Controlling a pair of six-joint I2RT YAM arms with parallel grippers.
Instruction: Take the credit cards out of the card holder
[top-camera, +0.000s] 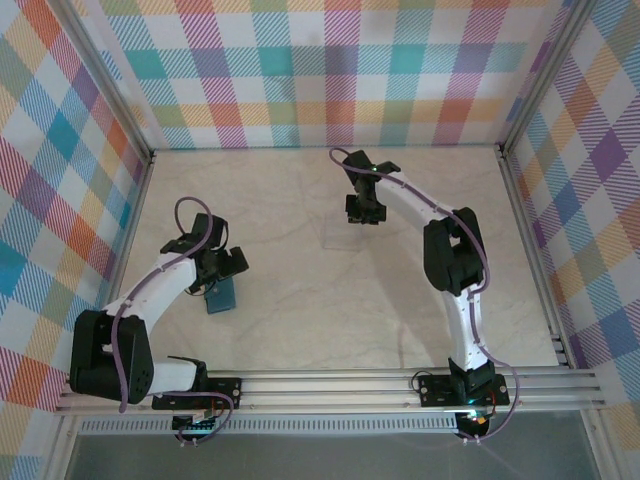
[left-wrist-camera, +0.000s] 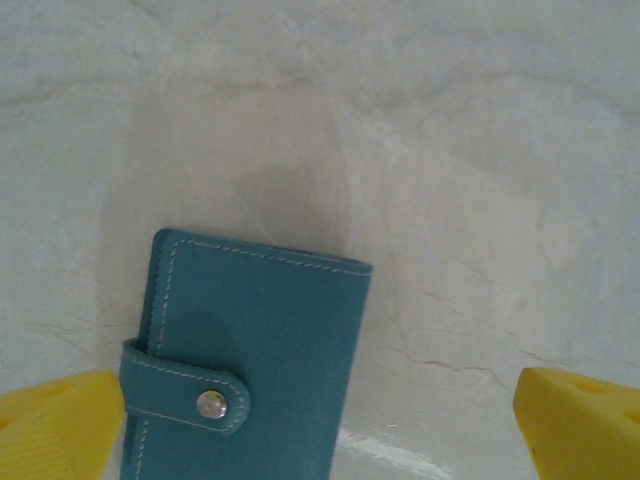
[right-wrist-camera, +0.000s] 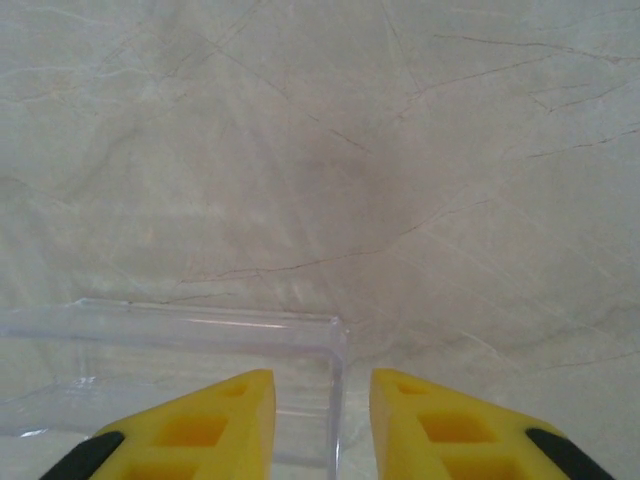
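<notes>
The card holder (left-wrist-camera: 250, 350) is a teal wallet lying flat on the table, folded closed with its snap tab (left-wrist-camera: 190, 395) fastened. It also shows from above (top-camera: 221, 297), just in front of my left gripper (top-camera: 218, 270). That gripper (left-wrist-camera: 320, 440) is open wide above it, the wallet sitting nearer the left fingertip (left-wrist-camera: 55, 425) than the right one (left-wrist-camera: 585, 420). No credit cards are visible; the closed wallet hides its inside. My right gripper (right-wrist-camera: 322, 425) is open at the back middle of the table (top-camera: 365, 210), its fingers straddling the wall of a clear box.
A clear plastic box (right-wrist-camera: 170, 360), nothing visible in it, stands on the pale marble-patterned table (top-camera: 300, 330) under the right gripper, faint from above (top-camera: 340, 236). Checkered walls enclose the table on three sides. A metal rail (top-camera: 350, 385) runs along the near edge.
</notes>
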